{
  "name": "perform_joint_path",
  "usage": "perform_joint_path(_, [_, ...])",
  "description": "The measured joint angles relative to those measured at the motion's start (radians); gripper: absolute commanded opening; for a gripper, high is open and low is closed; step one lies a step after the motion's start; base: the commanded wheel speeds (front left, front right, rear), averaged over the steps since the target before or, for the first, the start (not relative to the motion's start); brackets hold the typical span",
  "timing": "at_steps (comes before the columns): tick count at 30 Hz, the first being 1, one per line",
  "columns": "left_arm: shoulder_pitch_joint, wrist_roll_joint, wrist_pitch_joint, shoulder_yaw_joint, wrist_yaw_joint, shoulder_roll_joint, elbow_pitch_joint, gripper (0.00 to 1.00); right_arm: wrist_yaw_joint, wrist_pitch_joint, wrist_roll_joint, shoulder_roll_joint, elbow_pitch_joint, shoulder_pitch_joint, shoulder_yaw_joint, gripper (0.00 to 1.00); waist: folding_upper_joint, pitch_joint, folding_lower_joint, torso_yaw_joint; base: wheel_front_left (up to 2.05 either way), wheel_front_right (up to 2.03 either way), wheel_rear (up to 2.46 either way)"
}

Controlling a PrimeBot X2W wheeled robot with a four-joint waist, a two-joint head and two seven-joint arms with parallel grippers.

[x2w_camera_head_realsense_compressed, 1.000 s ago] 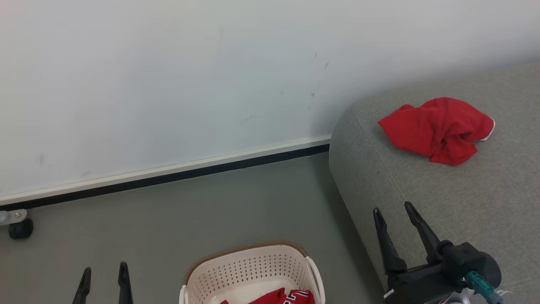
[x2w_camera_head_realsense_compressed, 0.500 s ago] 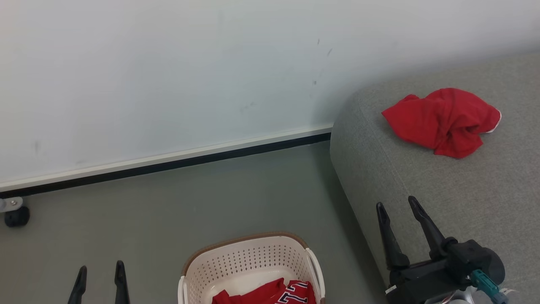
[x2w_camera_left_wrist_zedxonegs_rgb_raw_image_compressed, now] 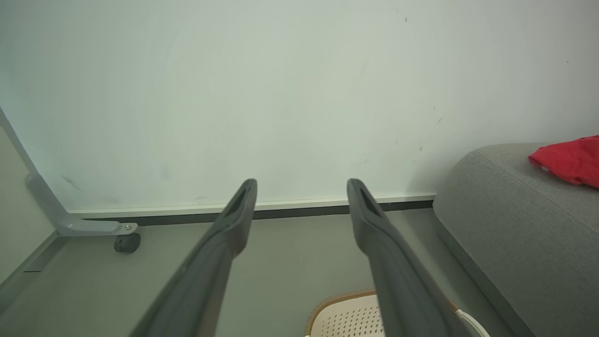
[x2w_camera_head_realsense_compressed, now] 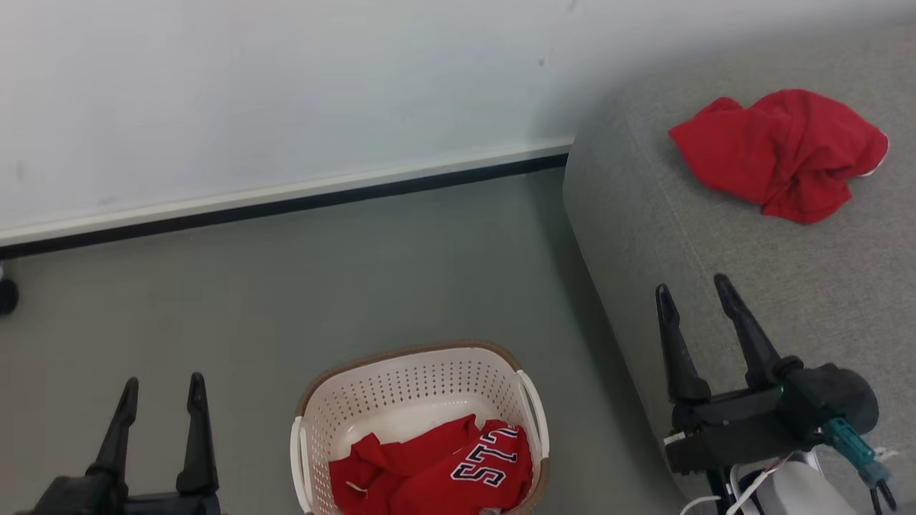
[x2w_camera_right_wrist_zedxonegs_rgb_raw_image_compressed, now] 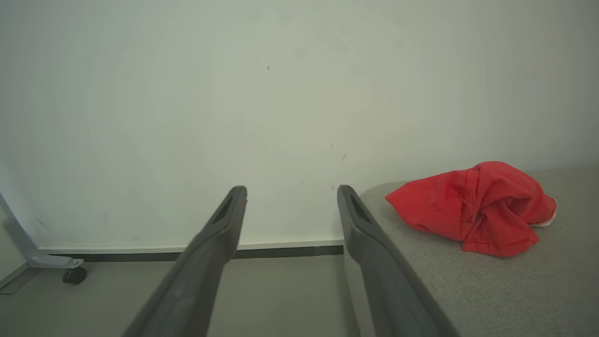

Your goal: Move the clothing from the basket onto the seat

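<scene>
The cream basket (x2w_camera_head_realsense_compressed: 422, 372) stands on the floor at the bottom middle of the head view, and its rim also shows in the left wrist view as the basket (x2w_camera_left_wrist_zedxonegs_rgb_raw_image_compressed: 346, 316). Inside it lies the red jersey (x2w_camera_head_realsense_compressed: 436, 468) with navy letters. A plain red garment (x2w_camera_head_realsense_compressed: 783, 154) lies crumpled on the grey seat (x2w_camera_head_realsense_compressed: 751, 286), and the garment (x2w_camera_right_wrist_zedxonegs_rgb_raw_image_compressed: 472, 208) is on the seat (x2w_camera_right_wrist_zedxonegs_rgb_raw_image_compressed: 514, 290) in the right wrist view too. My left gripper (x2w_camera_head_realsense_compressed: 162, 390) is open, left of the basket, holding nothing. My right gripper (x2w_camera_head_realsense_compressed: 694, 290) is open over the seat's front edge, well short of the garment.
A white wall with a dark baseboard (x2w_camera_head_realsense_compressed: 286, 204) runs behind the grey floor. A small black caster (x2w_camera_left_wrist_zedxonegs_rgb_raw_image_compressed: 127, 243) on a grey metal leg stands at the far left near the wall. The seat's rounded corner (x2w_camera_head_realsense_compressed: 580, 186) lies right of the basket.
The head camera has tilted down, so more of the basket, the jersey and both grippers shows. Both grippers stay open and the garments have not moved.
</scene>
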Motion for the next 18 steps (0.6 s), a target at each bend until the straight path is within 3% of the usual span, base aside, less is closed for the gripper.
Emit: perform_joint_path(18, [-0.257, 0.046, 0.074, -0.065, -0.027, 0.028, 0.081, 1.0, 0.0, 0.0, -0.022, 0.006, -0.027, -0.189, -0.051, 1.0, 0.0001, 0.242, 0.0, 0.017, 0.0, 0.0, 0.0])
